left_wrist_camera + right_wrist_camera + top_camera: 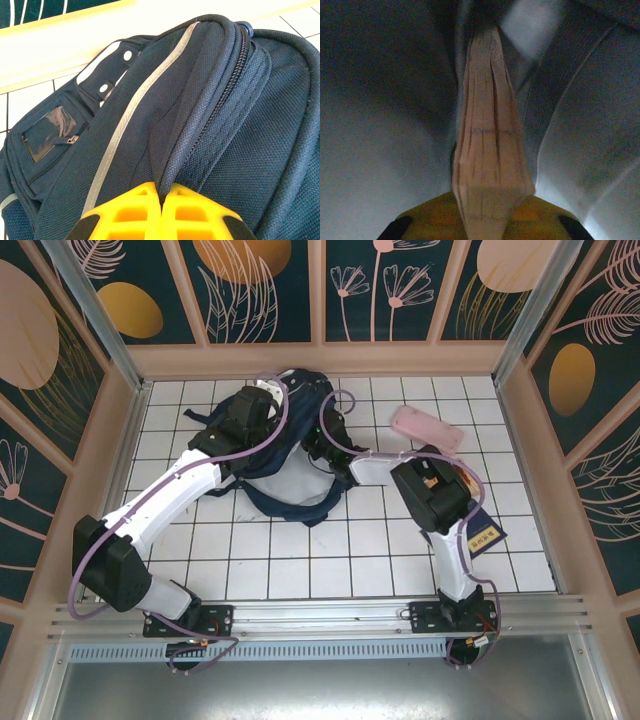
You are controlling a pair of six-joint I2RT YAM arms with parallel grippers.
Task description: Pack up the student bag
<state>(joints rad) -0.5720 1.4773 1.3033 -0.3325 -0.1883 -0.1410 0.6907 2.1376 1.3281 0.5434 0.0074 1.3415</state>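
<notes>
We record the large dark navy fabric student bag [283,472] lying on the white tiled table [300,560], toward 10 o'clock from the table's middle in the top view. The left gripper [162,189] has its yellow fingers [132,212] pressed together on a raised fold of the bag's fabric. This fold is just beside the dark zip [220,100], at the 6 o'clock edge of the left wrist view. A thin silver-grey reflective stripe [130,115] runs from there toward 12 o'clock. The right gripper [487,212] reaches into the bag from its 3 o'clock side. In the dim right wrist view it pinches a thick tan block of pages [487,140], seen edge-on and pointing toward 12 o'clock, with grey fabric around it. A small pink oblong pencil case [428,427] lies on the tiles at 2 o'clock from the bag, apart from it. A flat dark blue book with a yellow label [487,532] lies at 4 o'clock, partly under the right arm.
</notes>
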